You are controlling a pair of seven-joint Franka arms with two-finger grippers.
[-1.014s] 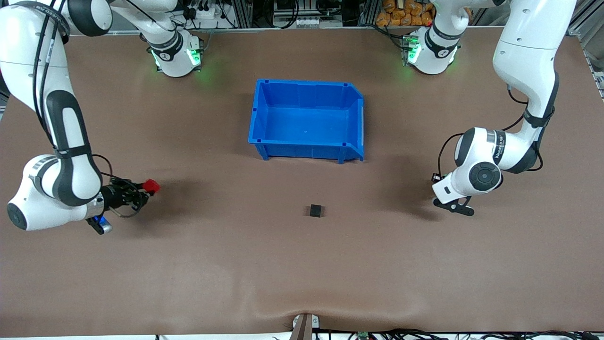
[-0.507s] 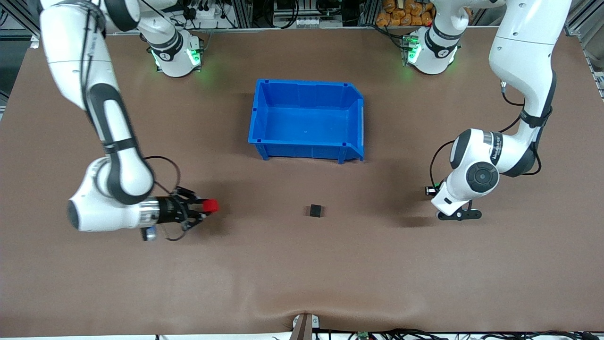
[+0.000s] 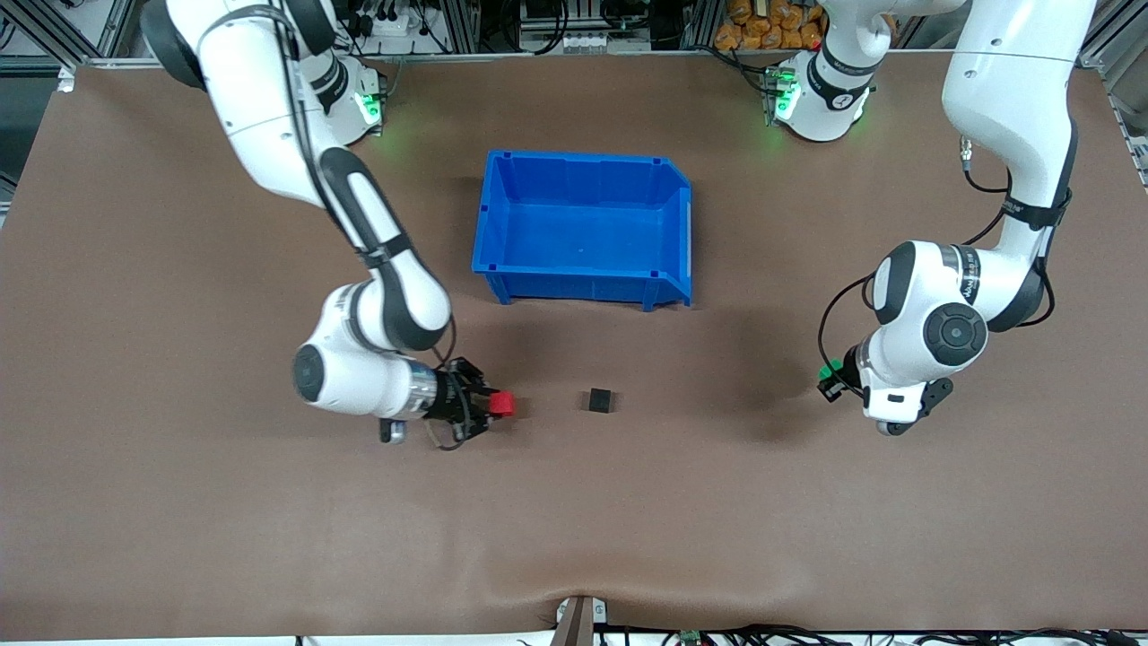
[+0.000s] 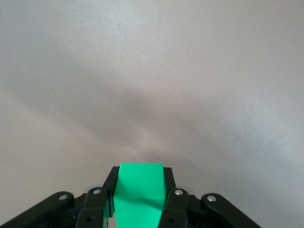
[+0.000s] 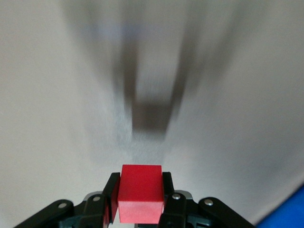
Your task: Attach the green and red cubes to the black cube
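Note:
The black cube (image 3: 601,400) sits on the brown table, nearer to the front camera than the blue bin. My right gripper (image 3: 500,405) is shut on the red cube (image 3: 504,404), low over the table short of the black cube, toward the right arm's end. The red cube (image 5: 141,192) shows between the fingers in the right wrist view, with the gripper's shadow (image 5: 151,116) blurred ahead. My left gripper (image 3: 830,375) is shut on the green cube (image 3: 832,369), low over the table toward the left arm's end. The green cube (image 4: 139,194) fills the jaws in the left wrist view.
An open blue bin (image 3: 585,226) stands mid-table, farther from the front camera than the black cube; it has nothing in it. A corner of it (image 5: 285,211) shows in the right wrist view. Bare brown table lies around the black cube.
My right arm has swept the red cube across the table toward the black cube. My left wrist has turned and the green cube now shows in the front view.

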